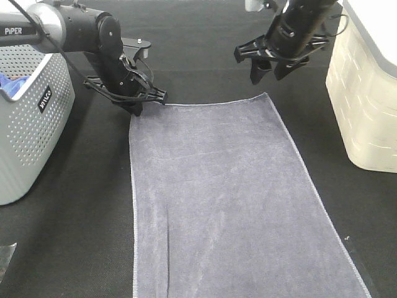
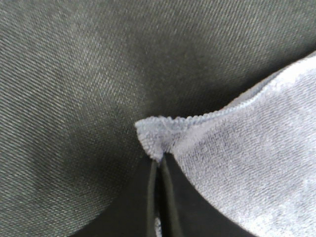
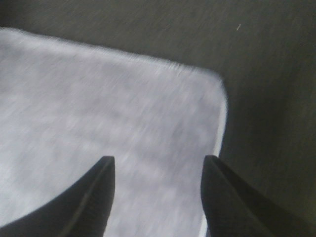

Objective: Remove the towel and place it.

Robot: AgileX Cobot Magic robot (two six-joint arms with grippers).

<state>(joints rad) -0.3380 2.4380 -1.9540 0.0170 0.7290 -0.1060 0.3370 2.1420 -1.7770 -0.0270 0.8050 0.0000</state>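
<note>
Left wrist: left gripper [image 2: 158, 161] pinches a towel [image 2: 247, 163] corner. The right gripper [image 3: 158, 165] hangs open, another corner beneath it.

Robot lab bench, prob.: black cloth tabletop [image 1: 74, 248], PIPER-marked arm [image 1: 80, 28], perforated basket [image 1: 31, 130], white bin [image 1: 366, 105].

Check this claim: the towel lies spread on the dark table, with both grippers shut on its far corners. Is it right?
No. Only the left gripper is shut on the towel; the right gripper is open over its corner, as the right wrist view shows.
</note>
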